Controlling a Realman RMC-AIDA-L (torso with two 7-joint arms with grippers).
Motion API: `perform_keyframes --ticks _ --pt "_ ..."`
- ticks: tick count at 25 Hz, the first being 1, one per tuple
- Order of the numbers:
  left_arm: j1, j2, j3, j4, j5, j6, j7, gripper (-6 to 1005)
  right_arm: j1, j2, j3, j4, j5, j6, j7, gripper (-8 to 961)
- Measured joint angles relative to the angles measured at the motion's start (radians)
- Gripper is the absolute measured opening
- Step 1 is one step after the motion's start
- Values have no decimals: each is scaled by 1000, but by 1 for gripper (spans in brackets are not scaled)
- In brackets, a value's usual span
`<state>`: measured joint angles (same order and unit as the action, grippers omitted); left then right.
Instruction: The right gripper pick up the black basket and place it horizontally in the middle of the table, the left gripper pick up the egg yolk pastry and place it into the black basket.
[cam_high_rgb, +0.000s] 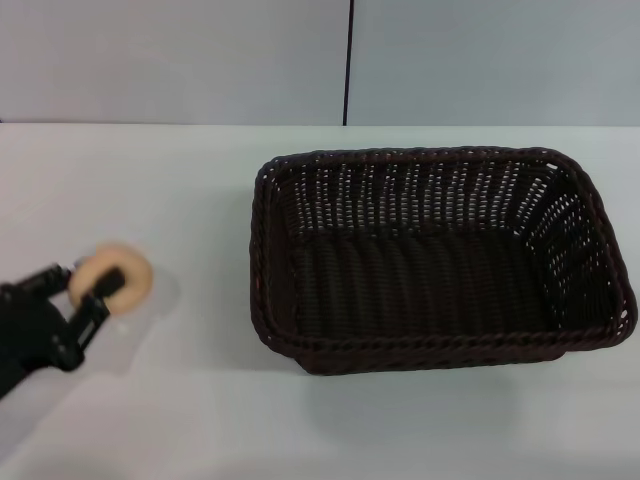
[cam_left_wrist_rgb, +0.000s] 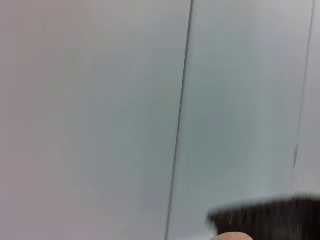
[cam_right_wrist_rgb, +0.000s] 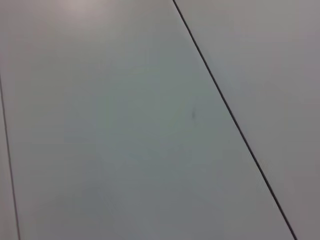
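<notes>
The left gripper has its jaws closed around the egg yolk pastry at the left edge of the head view, well apart from the black basket, which already lies lengthwise on the table, somewhat right of centre and open side up. The pastry looks light, soft and crumbly, so a gentle squeeze across its widest part suits it best; too much pressure would likely dent or crack it. It is lifted clear of the table. The basket looks stiff but light, with a braided rim that offers the obvious place to grip. The right gripper is out of sight; its wrist view shows only wall.
</notes>
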<state>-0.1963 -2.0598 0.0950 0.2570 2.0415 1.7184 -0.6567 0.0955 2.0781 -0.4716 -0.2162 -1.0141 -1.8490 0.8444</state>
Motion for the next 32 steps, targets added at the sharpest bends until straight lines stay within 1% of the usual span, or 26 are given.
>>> perform_keyframes --ticks 2,4,5,6,7,8,10,11,12,13,15,16,17,19,21,22,25,26,27,30,31,32 --pt "-16 0 -14 1 0 42 2 253 5 0 1 17 0 4 -27 697" --pt "-60 -5 -20 -9 0 115 8 246 6 0 1 19 0 5 -32 697" --pt "-72 -7 -19 -16 0 127 9 243 7 0 1 20 0 5 -35 697" --pt "-72 -7 -19 -16 0 127 9 239 7 0 1 21 0 7 -40 698" --pt "-122 -9 -13 -73 4 141 22 236 7 0 2 22 0 9 -44 698" --pt "-122 -9 -13 -73 4 141 22 233 7 0 2 22 0 11 -46 698" --pt "-161 -10 -2 -130 11 131 52 226 5 0 3 23 0 16 -47 698" --pt "-161 -10 -2 -130 11 131 52 222 4 0 5 23 0 16 -47 698" --pt "-231 -11 30 -247 15 73 116 219 0 0 14 23 0 16 -48 698" --pt "-231 -11 30 -247 15 73 116 215 0 0 14 23 0 16 -48 697" --pt "-281 -12 55 -335 15 5 161 190 -2 0 25 24 0 18 -48 697" --pt "-317 -13 69 -411 15 -63 204 167 -5 0 28 25 0 20 -48 697" --pt "-339 -13 72 -460 20 -111 235 185 -9 0 29 27 0 30 -52 697" --pt "-357 -14 73 -499 28 -153 265 221 -11 0 29 29 -1 33 -56 697" --pt "-357 -14 73 -499 28 -153 265 257 -13 0 29 38 -1 34 -73 697" --pt "-373 -14 71 -537 38 -210 302 274 -15 0 29 48 -1 31 -90 697" --pt "-370 -12 70 -537 38 -213 303 328 -18 0 30 52 0 32 -96 696" --pt "-359 -9 63 -535 37 -209 304 346 -19 0 32 53 0 34 -97 696" --pt "-340 -4 50 -519 34 -195 303 364 -20 0 41 55 0 39 -97 696" --pt "-286 1 7 -466 27 -156 286 513 -19 0 57 60 0 40 -98 697" --pt "-257 2 -27 -432 24 -133 270 562 -18 1 63 62 0 39 -98 697" --pt "-187 0 -126 -365 22 -84 245 612 -18 1 68 64 0 39 -99 697"
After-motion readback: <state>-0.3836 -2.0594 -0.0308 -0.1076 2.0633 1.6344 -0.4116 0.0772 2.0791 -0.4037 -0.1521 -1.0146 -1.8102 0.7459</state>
